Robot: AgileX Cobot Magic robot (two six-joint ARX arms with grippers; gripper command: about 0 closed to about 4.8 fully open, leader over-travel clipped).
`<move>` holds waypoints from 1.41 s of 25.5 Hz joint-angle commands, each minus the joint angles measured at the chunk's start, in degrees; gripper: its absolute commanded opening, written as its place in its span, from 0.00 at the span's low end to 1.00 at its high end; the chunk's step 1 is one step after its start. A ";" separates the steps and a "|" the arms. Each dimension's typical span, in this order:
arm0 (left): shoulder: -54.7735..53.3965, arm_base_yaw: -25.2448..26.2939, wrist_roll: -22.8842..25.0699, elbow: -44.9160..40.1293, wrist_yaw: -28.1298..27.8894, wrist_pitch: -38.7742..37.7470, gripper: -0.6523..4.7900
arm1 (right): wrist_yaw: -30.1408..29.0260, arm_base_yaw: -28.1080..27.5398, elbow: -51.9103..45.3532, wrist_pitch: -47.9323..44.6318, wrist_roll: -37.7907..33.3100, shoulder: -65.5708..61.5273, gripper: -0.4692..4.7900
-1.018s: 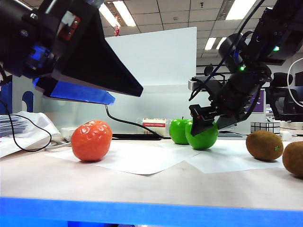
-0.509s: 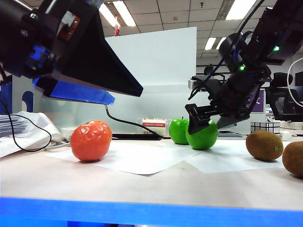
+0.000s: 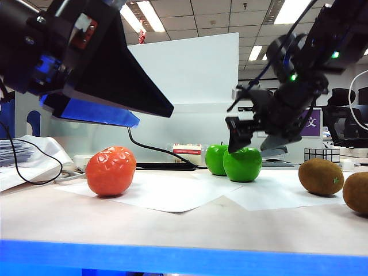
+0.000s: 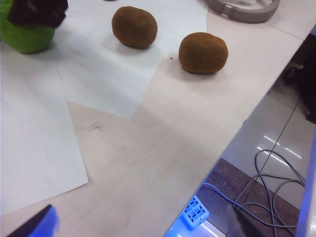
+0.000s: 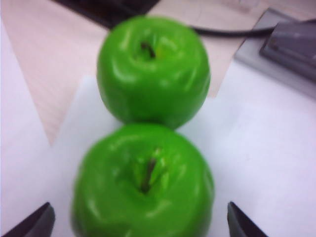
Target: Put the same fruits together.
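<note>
Two green apples (image 5: 153, 69) (image 5: 143, 182) sit touching on white paper (image 3: 172, 192) — the right gripper (image 3: 253, 135) hovers just above the nearer one, jaws wide, holding nothing. The left gripper (image 3: 123, 106), also wide open, hangs at one o'clock from the orange (image 3: 111, 170); two kiwis (image 4: 134, 26) (image 4: 203, 52) lie at the apples' three o'clock.

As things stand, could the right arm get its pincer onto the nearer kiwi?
Probably yes. The right pincer hangs open just above the green apples, holding nothing, and the nearer kiwi lies on white paper to its side with nothing between; the other kiwi sits apart.
</note>
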State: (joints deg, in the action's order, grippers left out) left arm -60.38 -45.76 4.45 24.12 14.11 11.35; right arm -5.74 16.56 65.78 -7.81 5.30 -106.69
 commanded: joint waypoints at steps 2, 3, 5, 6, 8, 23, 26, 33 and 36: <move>0.13 0.02 0.02 0.20 0.17 1.16 1.00 | 1.16 0.00 0.37 -1.90 -0.72 6.01 1.00; 0.13 0.02 0.02 0.22 0.17 1.36 1.00 | 1.20 0.00 0.37 -1.90 -0.52 7.39 1.00; 0.13 0.02 0.00 0.26 0.20 2.36 1.00 | 2.23 -0.02 0.37 -0.33 -0.37 12.85 1.00; 0.50 0.02 -0.26 0.44 0.02 2.75 0.88 | 2.16 -0.02 0.37 2.60 -0.37 17.55 1.00; 2.58 0.04 -0.37 1.70 -0.04 2.01 0.24 | 1.07 -0.02 0.37 7.91 -0.37 25.14 0.75; 57.55 0.02 3.82 5.29 -32.54 -24.39 0.11 | 0.39 -0.02 -2.56 36.44 -0.59 79.49 0.08; 59.67 -0.09 1.11 8.96 -30.27 -37.20 0.11 | 1.49 0.04 -6.58 42.07 -1.22 88.72 0.08; 60.22 -0.02 -6.49 9.86 -13.79 -43.28 0.11 | -4.46 0.24 -18.18 50.23 -9.60 103.12 0.08; 60.22 -0.02 -6.80 8.20 -11.15 -41.79 0.11 | -5.95 0.17 -24.74 49.66 -10.93 106.53 0.08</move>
State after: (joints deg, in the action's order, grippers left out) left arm -0.27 -45.76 -2.02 32.67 1.78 -31.70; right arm -10.59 16.75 41.87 43.22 -4.47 -0.21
